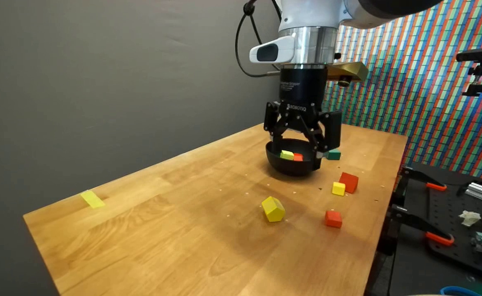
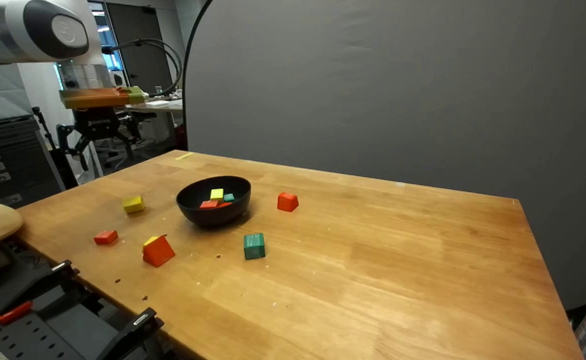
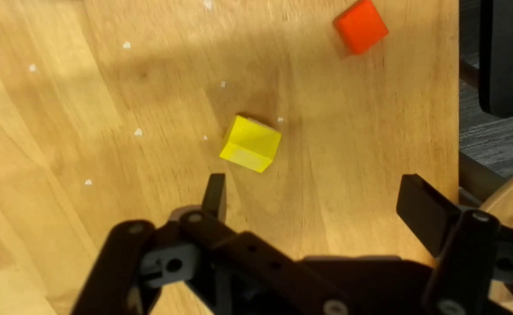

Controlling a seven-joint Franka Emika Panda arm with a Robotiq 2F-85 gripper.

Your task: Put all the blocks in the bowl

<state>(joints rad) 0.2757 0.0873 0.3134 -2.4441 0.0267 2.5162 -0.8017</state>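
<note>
Gripper point(image 3: 312, 188) spread wide over a wooden table point(image 2: 373, 260), black bowl point(image 2: 213, 218) partly filled

I have my gripper hanging over the wood, its two black fingers point(image 3: 215, 197) far apart, with bare tabletop showing between them in the wrist view. Past the fingertips sits a faceted yellow block point(image 3: 254, 142); an orange-red block point(image 3: 361, 27) lies farther off, near the table's edge.

In an exterior view, I see the bowl standing upright. Inside are a yellow cube point(image 2: 217, 194), a green cube point(image 2: 228, 197) and red faces point(image 2: 209, 204); whether these belong to one block or two, I cannot tell. Outside it, a green block point(image 2: 254, 246) rests nearer the camera, and a lone red block point(image 2: 287, 202) sits to the bowl's right. On the bowl's left lies a larger red block point(image 2: 158, 251).

In an exterior view, a small yellow block point(image 1: 338, 188) sits just beside the larger red block; I cannot tell if they touch. My gripper hides part of the bowl's rim from that camera. A flat yellow strip point(image 1: 92, 199) lies by the table's edge, near a corner.
</note>
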